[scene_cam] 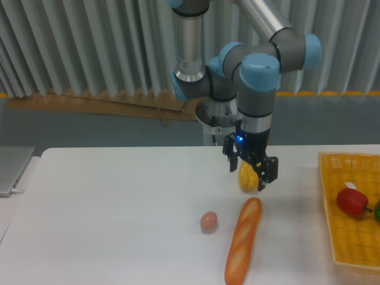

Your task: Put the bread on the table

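Observation:
The bread (243,240), a long orange-brown baguette with paler slashes, lies flat on the white table (107,219), running from near the front edge up toward the centre right. My gripper (249,171) hangs in the air above and behind the loaf's far end, open, with nothing between its fingers. It is clear of the bread and partly in front of a yellow bell pepper (247,178).
A small pinkish-brown egg-shaped thing (208,221) sits just left of the bread. A yellow woven basket (332,208) at the right edge holds a red pepper (352,201). A grey flat object (12,169) lies at the far left.

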### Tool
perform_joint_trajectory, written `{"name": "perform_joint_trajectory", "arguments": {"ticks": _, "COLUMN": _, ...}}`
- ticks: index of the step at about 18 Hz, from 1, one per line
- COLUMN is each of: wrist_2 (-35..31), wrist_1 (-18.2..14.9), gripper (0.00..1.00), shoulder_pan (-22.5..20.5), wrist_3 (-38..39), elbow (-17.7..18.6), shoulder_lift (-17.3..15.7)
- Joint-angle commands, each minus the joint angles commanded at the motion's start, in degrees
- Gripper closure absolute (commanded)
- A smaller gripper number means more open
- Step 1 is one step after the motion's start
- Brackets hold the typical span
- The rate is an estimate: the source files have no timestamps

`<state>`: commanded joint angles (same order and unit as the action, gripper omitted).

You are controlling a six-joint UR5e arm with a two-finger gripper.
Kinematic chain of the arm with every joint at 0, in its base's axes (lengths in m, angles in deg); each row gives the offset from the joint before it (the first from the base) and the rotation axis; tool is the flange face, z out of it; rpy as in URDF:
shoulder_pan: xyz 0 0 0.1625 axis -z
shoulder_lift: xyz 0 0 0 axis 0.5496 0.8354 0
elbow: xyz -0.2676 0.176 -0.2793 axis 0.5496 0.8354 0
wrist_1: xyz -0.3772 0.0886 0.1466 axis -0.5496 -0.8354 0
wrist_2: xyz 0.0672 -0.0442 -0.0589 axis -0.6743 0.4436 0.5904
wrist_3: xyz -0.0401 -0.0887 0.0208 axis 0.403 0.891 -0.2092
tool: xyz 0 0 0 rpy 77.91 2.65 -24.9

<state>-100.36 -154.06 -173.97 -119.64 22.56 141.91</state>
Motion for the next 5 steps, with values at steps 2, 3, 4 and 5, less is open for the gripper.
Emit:
{"name": "perform_joint_trajectory", "arguments": {"ticks": 2, "wrist_2": 0.0, "wrist_1": -1.3, "gripper": 0.0, "shoulder_pan": 0.1, "wrist_3": 0.0, "elbow": -0.1, "shoulder_lift": -0.4}}
{"name": "perform_joint_trajectory", "arguments": {"ticks": 3, "wrist_2": 0.1, "wrist_1": -1.6, "gripper": 0.0, "shoulder_pan": 0.0, "wrist_3": 0.0, "elbow": -0.1, "shoulder_lift": -0.7}}
{"name": "perform_joint_trajectory", "arguments": {"ticks": 4, "wrist_2": 0.1, "wrist_1": -1.8, "gripper": 0.0, "shoulder_pan": 0.1, "wrist_3": 0.0, "elbow": -0.1, "shoulder_lift": -0.8}}
{"name": "perform_joint_trajectory", "arguments": {"ticks": 5, "wrist_2": 0.1, "wrist_1": -2.0, "gripper": 0.0, "shoulder_pan": 0.1, "wrist_3": 0.0, "elbow": -0.1, "shoulder_lift": -0.8}}
